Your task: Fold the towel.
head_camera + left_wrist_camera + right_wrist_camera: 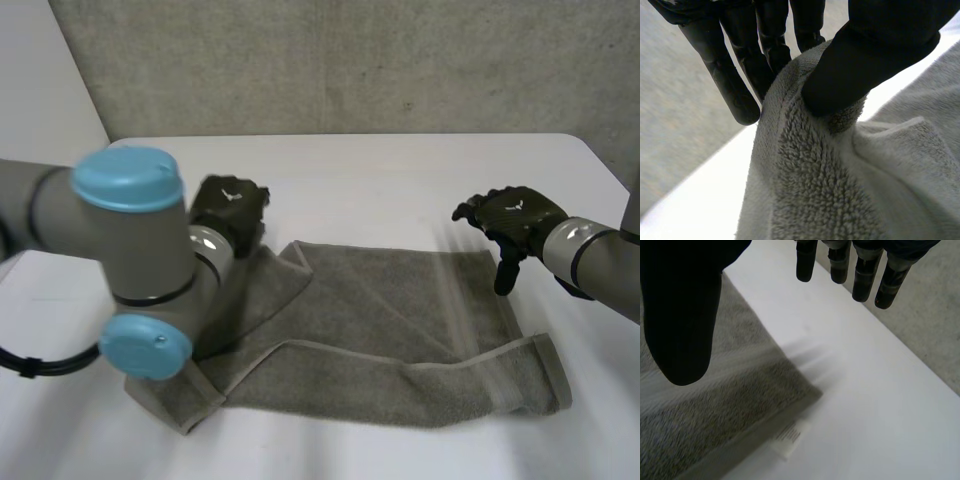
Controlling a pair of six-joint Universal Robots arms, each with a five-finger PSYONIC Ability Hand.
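Near hem: the grey towel (pixel 400 340) lies on the white table (pixel 400 170), its near long edge turned over into a thick band. Its long axis runs left to right.
Left hand (pixel 865 60): clamped on the far-left corner, thumb pinning the pile against the fingers (pixel 735 85), with the cloth drawn up into a ridge.
Right hand (pixel 515 218): fingers straight and apart, holding nothing. It hovers at the far-right corner, probably clear of the cloth.
Corner beneath it: carries a small white label (pixel 787 436).
Key relation: that corner lies on the thumb's side while the fingertips hang over bare table, so the right hand likely needs to close inward to match the left's grip.
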